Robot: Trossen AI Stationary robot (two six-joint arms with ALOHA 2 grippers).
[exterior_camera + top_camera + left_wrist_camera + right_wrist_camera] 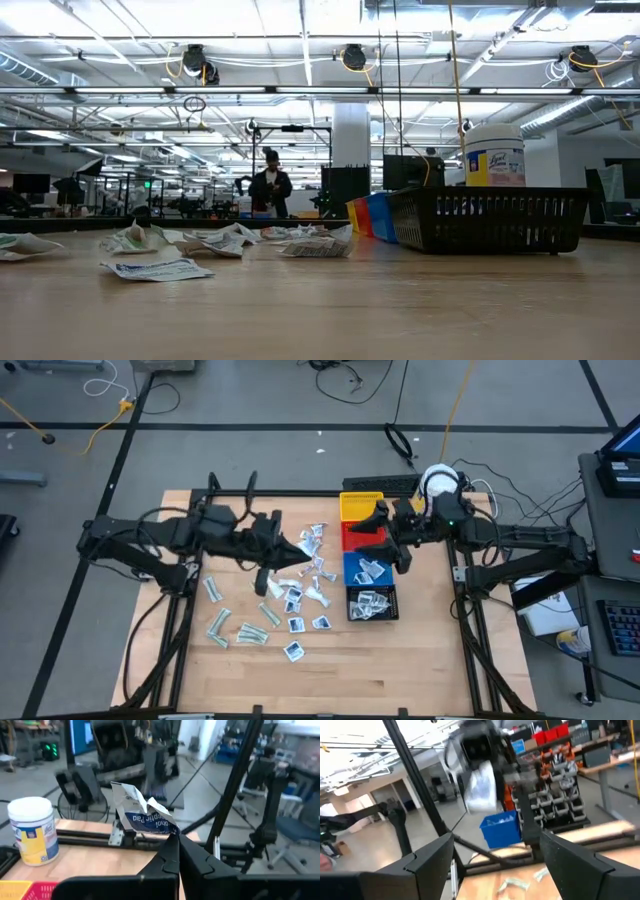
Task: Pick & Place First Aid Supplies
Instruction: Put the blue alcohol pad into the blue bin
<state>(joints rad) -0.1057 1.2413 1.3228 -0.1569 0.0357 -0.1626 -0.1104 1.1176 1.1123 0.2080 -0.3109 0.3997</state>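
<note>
We see the left gripper (176, 840) pinching a crumpled white-and-blue packet (142, 812) at frame centre, while the right gripper (495, 852) gapes empty.

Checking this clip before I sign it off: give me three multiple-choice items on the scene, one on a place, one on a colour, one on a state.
1. Where does the white jar stand?
A. Beyond the yellow bin, at the table's far edge
B. Inside the black bin
C. Among the loose packets

2. Which colour is the bin between the red bin and the black one?
A. Green
B. Blue
C. White

3. What state is the left gripper in?
A. Open and empty
B. Shut on a white packet with blue print
C. Shut on the jar

Answers:
1 A: the high view shows the jar past the bin row's yellow end.
2 B: the blue bin sits third in the row.
3 B: the left wrist view shows the fingertips pinched together on the crumpled packet.
</note>
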